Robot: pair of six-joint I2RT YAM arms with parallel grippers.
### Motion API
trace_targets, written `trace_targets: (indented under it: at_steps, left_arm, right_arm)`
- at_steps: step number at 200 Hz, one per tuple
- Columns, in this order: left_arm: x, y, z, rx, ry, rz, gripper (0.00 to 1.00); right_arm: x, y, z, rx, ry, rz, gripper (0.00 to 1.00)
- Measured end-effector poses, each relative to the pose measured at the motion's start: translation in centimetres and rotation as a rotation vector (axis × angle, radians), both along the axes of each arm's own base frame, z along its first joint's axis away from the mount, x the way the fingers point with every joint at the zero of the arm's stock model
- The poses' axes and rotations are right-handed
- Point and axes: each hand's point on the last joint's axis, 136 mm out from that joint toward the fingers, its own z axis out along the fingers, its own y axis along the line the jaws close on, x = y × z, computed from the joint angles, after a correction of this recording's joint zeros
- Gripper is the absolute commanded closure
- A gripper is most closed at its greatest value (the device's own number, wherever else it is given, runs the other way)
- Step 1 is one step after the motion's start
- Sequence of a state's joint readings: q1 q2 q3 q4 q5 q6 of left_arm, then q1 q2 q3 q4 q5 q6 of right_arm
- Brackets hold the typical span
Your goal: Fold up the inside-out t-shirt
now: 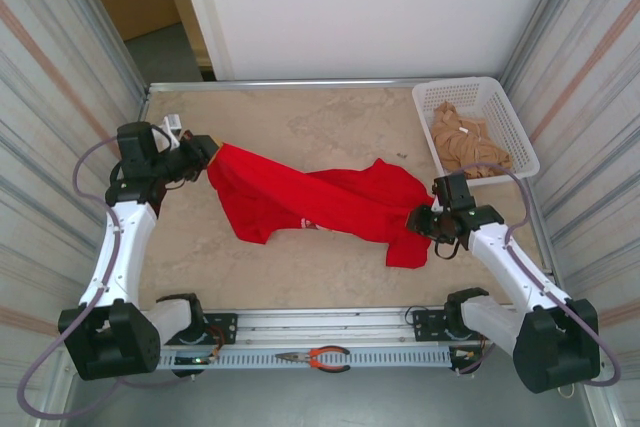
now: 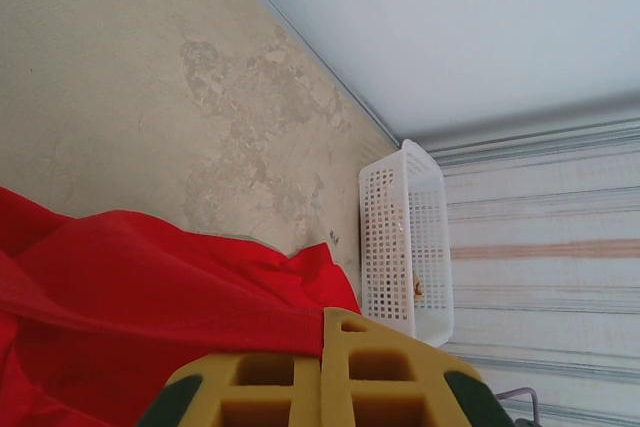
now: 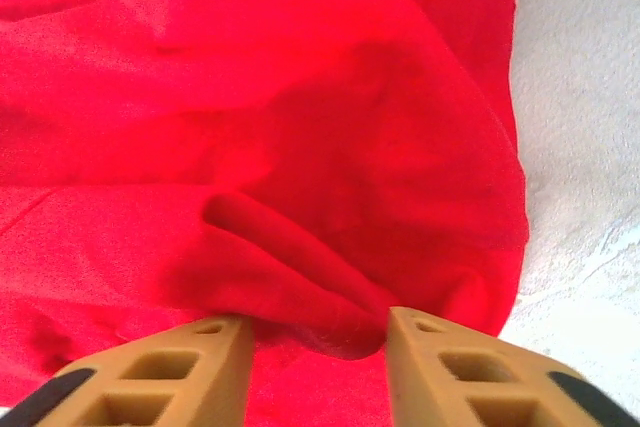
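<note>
The inside-out t-shirt [image 1: 320,202], bright red, lies stretched across the middle of the table from upper left to lower right, with a little white print on its near edge. My left gripper [image 1: 210,152] is shut on its left corner, which it holds well off the table. In the left wrist view the yellow fingers [image 2: 260,387] press together on the red hem [image 2: 150,297]. My right gripper [image 1: 420,215] is at the shirt's right end. Its jaws [image 3: 320,325] stand apart around a raised fold of red cloth [image 3: 300,257].
A white mesh basket [image 1: 455,84] with a tan garment [image 1: 465,142] stands at the back right, and shows in the left wrist view as well [image 2: 405,237]. Red-handled pliers [image 1: 315,357] lie on the front rail. Corrugated walls close in both sides.
</note>
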State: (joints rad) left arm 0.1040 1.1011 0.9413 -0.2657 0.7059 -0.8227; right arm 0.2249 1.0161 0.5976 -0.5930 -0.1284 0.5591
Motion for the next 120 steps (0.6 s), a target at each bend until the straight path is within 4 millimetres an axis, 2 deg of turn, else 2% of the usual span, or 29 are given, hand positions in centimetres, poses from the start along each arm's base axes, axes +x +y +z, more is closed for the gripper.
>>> trace_targets:
  at_steps: [31,53,68,87,120]
  left_arm:
    - [0.0,0.0,0.1,0.0,-0.002,0.0,1.0]
    - [0.0,0.0,0.0,0.0,-0.001,0.0,1.0]
    - [0.0,0.1,0.0,0.0,-0.001,0.003,1.0]
    - [0.2,0.9,0.1,-0.003,-0.002,0.024,1.0]
    - [0.6,2.8,1.2,-0.007,-0.026,0.072,1.0]
  right_arm:
    - [0.1,0.1,-0.1,0.005,0.003,-0.005,1.0]
    - [-0.1,0.0,0.2,0.006,0.005,-0.007,1.0]
    - [-0.2,-0.1,1.6,0.01,-0.016,-0.009,1.0]
    - [0.4,-0.1,5.8,0.025,-0.098,-0.014,1.0]
    - [1.7,-1.1,16.1,0.041,-0.32,-0.05,1.0]
